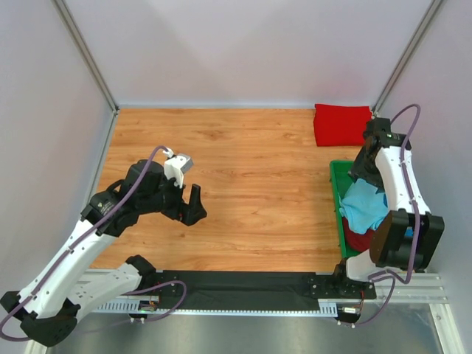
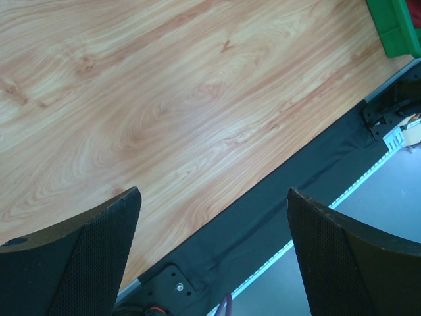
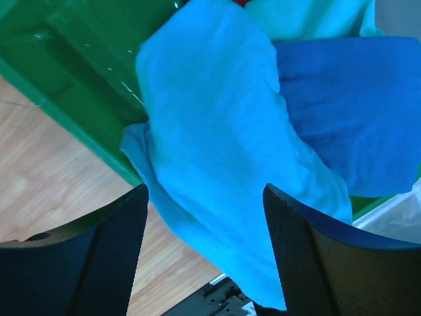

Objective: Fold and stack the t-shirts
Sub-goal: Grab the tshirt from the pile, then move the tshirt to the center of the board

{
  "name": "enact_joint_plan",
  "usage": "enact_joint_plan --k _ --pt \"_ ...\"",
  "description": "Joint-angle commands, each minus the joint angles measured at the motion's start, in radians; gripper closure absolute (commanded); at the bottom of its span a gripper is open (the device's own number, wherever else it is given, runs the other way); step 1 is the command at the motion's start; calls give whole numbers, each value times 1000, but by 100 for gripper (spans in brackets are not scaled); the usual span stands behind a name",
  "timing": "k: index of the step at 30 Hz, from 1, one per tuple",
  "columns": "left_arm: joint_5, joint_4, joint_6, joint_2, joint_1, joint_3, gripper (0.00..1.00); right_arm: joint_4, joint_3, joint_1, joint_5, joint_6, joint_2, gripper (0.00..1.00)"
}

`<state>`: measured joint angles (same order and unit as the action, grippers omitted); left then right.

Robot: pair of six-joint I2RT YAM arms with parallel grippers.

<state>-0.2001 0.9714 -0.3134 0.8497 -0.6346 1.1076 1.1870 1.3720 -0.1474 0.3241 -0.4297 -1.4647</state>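
Wooden table [image 1: 258, 184], green tray [image 1: 338, 184] at its right edge.
Turquoise t-shirt [image 3: 210, 118] spills over the tray's wall, atop a blue t-shirt [image 3: 348, 112]; folded red t-shirt [image 1: 341, 124] lies at the far right corner; right gripper [image 3: 205, 187] spread above the turquoise; left gripper [image 2: 214, 192] spread over bare wood.

Bench: light wood-grain flat bench [image 1: 251, 184] with pale panels standing along its far and side edges.
1 o'clock corner: bright red folded cloth t-shirt [image 1: 341, 124], lying flat on the wood, close to the back panel.
3 o'clock edge: green rectangular plastic tray [image 1: 337, 193], its long side along the bench's right edge, near the t-shirt with a band of wood between them.
6 o'clock edge: black cloth strip [image 1: 243, 280], slightly wrinkled, running along the front edge.
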Motion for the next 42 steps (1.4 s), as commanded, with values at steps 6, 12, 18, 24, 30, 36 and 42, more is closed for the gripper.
enact_joint_plan --k 6,12,18,24,30,36,42 --pt "4 12 51 22 3 43 2 -110 -74 -6 150 48 -117 31" --pt "13 30 48 8 1 49 2 -112 -48 -9 285 45 -177 88" --pt "24 44 25 -12 1 69 2 52 229 31 395 -12 -28 100" --pt "89 50 -13 -46 3 98 5 267 681 271 382 -32 32 100" --pt "168 30 -90 -104 1 106 7 363 623 650 79 -183 99 98" --pt "198 46 -165 -123 1 84 0 -6 20 750 -396 -293 300 18" --pt "55 26 -246 -49 3 -24 8 -112 -302 755 -580 -198 380 21"
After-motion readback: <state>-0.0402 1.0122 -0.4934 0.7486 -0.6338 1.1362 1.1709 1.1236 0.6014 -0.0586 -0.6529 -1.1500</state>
